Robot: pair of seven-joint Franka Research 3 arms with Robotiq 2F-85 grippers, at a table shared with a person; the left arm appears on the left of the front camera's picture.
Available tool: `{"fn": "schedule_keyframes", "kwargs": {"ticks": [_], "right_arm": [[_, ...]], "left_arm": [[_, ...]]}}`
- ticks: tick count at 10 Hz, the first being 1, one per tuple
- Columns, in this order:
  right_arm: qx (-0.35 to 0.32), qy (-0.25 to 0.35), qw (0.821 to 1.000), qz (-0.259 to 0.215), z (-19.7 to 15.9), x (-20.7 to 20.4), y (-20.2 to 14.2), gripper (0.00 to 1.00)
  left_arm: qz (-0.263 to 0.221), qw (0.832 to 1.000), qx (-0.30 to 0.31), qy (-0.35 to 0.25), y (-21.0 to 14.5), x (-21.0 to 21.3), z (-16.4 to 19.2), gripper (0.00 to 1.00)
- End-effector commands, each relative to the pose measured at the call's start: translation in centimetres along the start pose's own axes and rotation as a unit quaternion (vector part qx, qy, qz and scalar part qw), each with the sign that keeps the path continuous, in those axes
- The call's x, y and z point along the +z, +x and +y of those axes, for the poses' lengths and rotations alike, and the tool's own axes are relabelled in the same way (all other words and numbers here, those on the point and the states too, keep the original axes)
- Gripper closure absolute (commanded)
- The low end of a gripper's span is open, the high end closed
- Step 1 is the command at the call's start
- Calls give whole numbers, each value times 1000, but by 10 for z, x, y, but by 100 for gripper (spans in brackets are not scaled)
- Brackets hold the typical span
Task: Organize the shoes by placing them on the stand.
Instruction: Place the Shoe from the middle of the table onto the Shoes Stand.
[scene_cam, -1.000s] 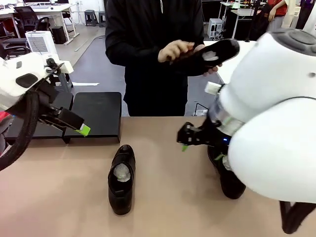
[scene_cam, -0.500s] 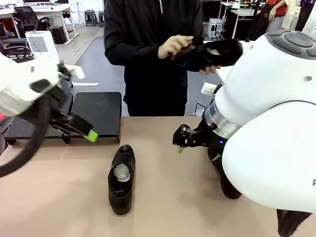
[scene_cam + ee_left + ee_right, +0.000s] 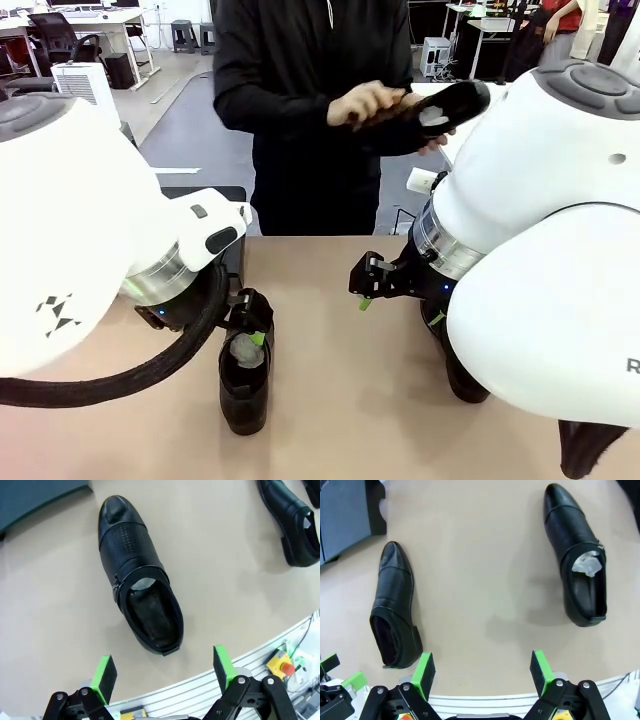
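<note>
Clerk: Shoes, black leather, three counted. Whereabouts?

Checker: Centre shoe (image 3: 131,555) lies on the table (image 3: 480,555), short of the stand (image 3: 342,515). Right-hand shoe (image 3: 575,545) lies on the table too, well apart from it. Third shoe (image 3: 450,105) is off the table, in the person's hands (image 3: 365,100) at the far side, probably being looked over before it comes down.

Clerk: Headings?

Checker: Both table shoes have the long axis running near-to-far, toe away from the robot, heel toward its edge. Right-hand shoe's toe slants toward the stand. Third shoe is roughly level and crosswise, heel to the robot's right, toe under a hand.

Clerk: Grippers?

Checker: Left gripper (image 3: 164,669) has its jaws wide apart and empty. It hovers by the centre shoe's heel end, pads roughly across the shoe's width, placed, I judge, to drop and pinch the collar. Right gripper (image 3: 482,669) has its jaws apart and empty, over bare table between the two shoes, uncommitted.

Clerk: Stand?

Checker: No shoe on the part showing.
</note>
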State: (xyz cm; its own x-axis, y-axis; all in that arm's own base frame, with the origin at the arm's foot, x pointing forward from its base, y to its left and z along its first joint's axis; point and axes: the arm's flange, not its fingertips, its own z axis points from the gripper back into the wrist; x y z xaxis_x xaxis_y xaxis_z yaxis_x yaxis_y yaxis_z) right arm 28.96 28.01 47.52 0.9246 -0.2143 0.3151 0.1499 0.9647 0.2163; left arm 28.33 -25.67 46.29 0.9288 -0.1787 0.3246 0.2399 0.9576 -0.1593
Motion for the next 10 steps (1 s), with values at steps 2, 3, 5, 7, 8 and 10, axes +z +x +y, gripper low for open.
{"fn": "schedule_keyframes", "kwargs": {"ticks": [2, 3, 5, 7, 8, 10], "right_arm": [[0, 0, 1000, 0, 0, 0, 0, 0], [-20, -14, 1000, 2, -13, 4, -2, 0], [-66, -24, 998, -5, -47, 19, -11, 0], [-29, -22, 999, 0, -28, 6, -2, 0], [-29, -22, 999, 0, -28, 6, -2, 0], [-29, -22, 999, 0, -28, 6, -2, 0]], "left_arm": [[0, 1000, 0, 0, 0, 0, 0, 0], [2, 1000, 9, 5, -2, -8, -13, 0], [19, 999, 37, 13, -3, -30, -32, 0], [20, 999, 40, 28, 2, -56, -41, 0], [26, 999, 37, 30, 5, -67, -47, 0], [34, 998, 22, 57, 13, -89, -54, 0]]}}
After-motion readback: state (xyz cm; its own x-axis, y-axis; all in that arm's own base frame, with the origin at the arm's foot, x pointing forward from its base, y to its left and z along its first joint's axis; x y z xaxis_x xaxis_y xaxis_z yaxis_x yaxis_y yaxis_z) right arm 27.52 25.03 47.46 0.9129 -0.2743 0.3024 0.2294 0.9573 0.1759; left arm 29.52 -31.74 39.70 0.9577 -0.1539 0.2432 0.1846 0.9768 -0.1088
